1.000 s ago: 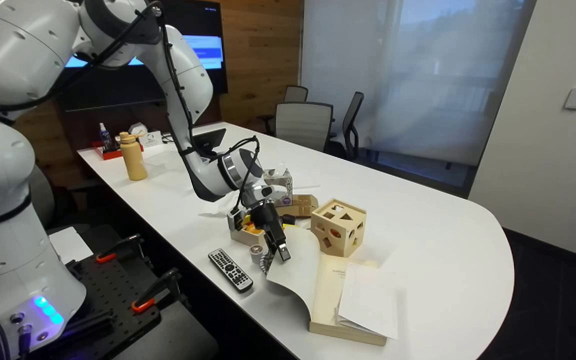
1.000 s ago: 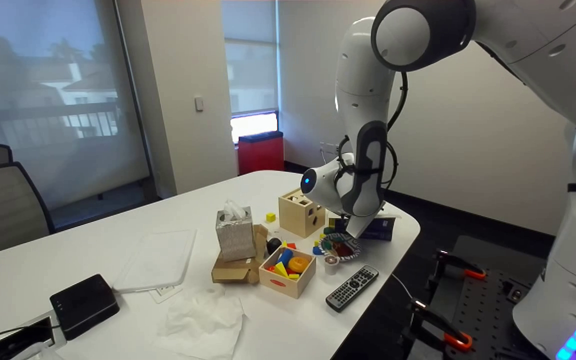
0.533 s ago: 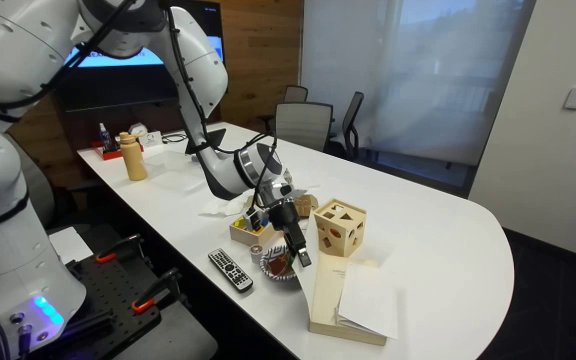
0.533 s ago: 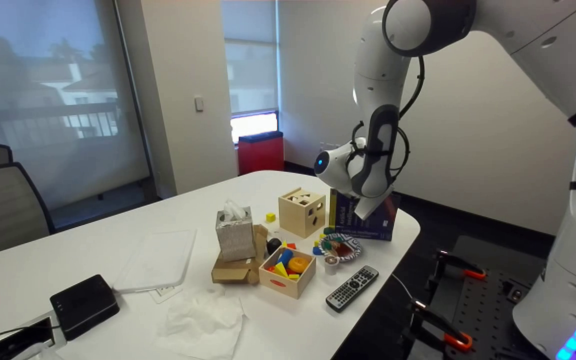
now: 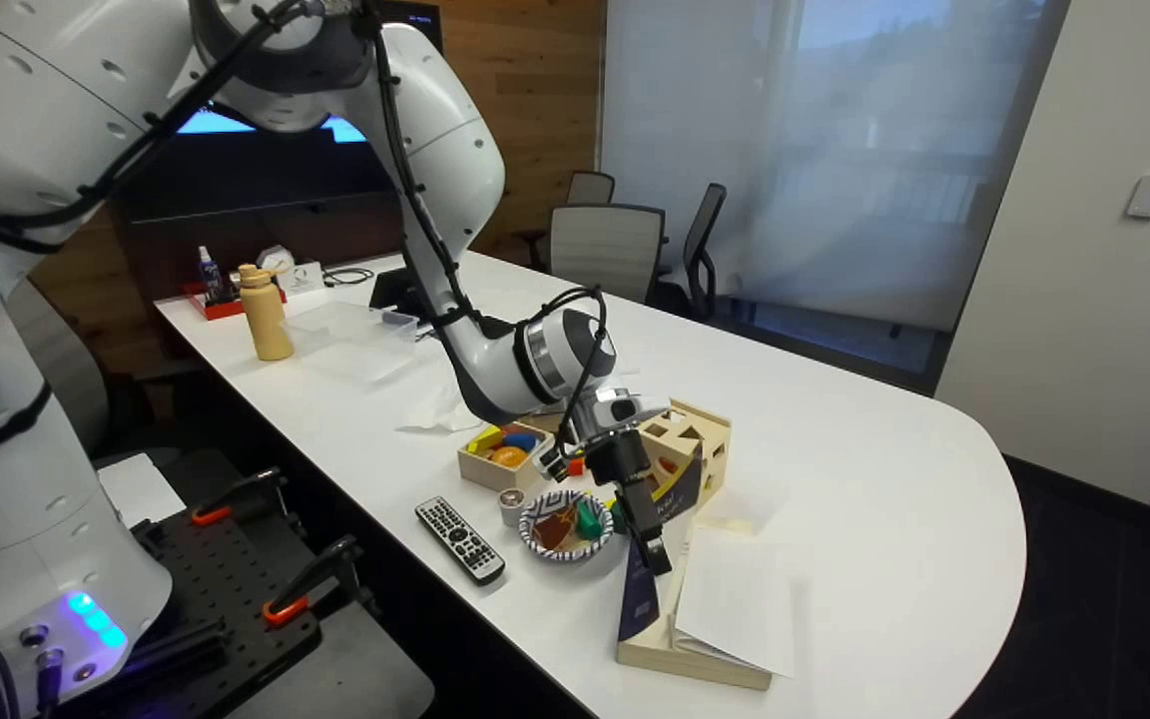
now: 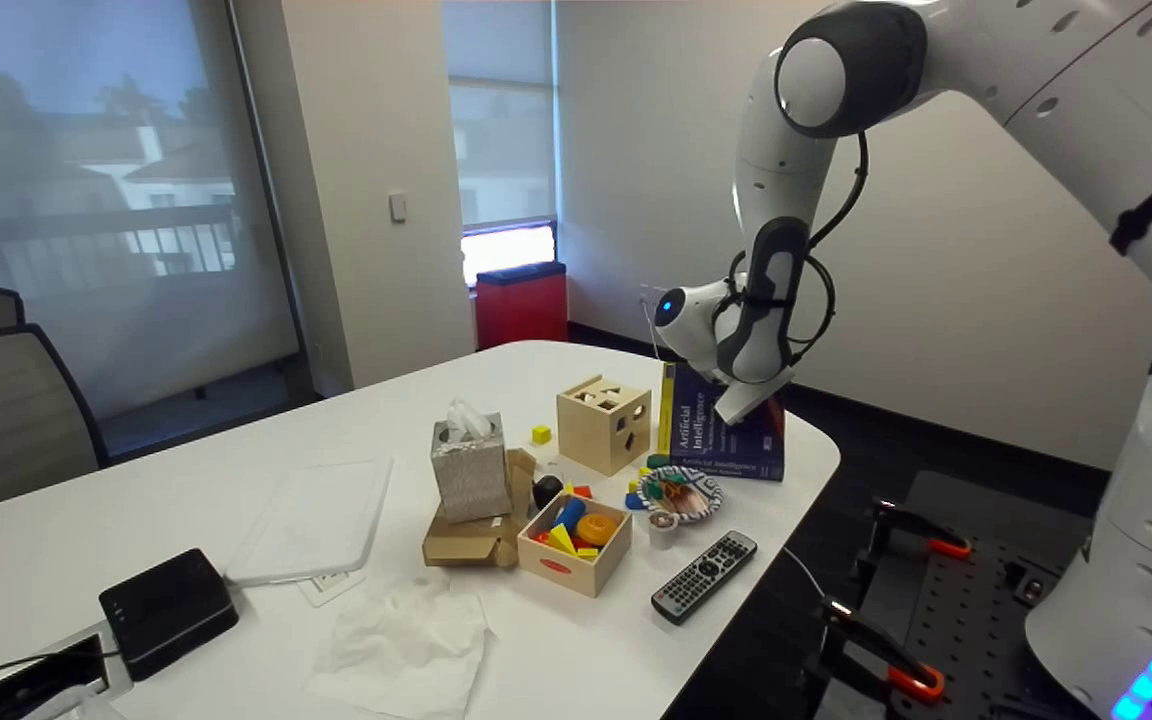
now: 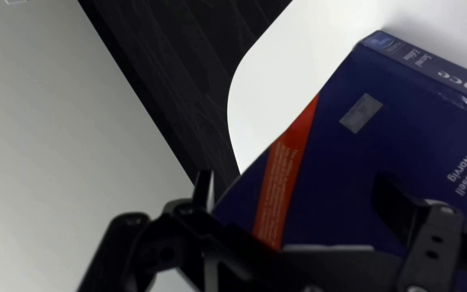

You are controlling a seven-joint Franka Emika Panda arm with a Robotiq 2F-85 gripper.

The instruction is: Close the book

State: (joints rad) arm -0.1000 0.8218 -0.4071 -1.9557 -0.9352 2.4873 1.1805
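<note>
The book lies on the white table with its navy cover (image 5: 638, 597) lifted past upright, leaning over the cream pages (image 5: 670, 624). In an exterior view the outer cover (image 6: 696, 425) with light title text and the spine face the camera. In the wrist view the navy cover (image 7: 339, 162) with its orange-red band (image 7: 282, 174) fills the space beyond the fingers. My gripper (image 5: 657, 559) is at the cover's outer side. In the wrist view the gripper (image 7: 298, 196) has its fingers wide apart; one fingertip overlaps the cover's edge. Whether they touch, I cannot tell.
Loose white papers (image 5: 740, 589) lie on the book's pages. A wooden shape cube (image 6: 601, 425) stands beside the book. A patterned bowl (image 5: 565, 526), a small cup (image 5: 512, 506), a remote control (image 5: 460, 539) and a box of blocks (image 6: 576, 545) are nearby.
My gripper has moved toward the book's pages. The cover has swung up from hanging low over the bowl to past upright, so its navy outside now shows in both exterior views.
</note>
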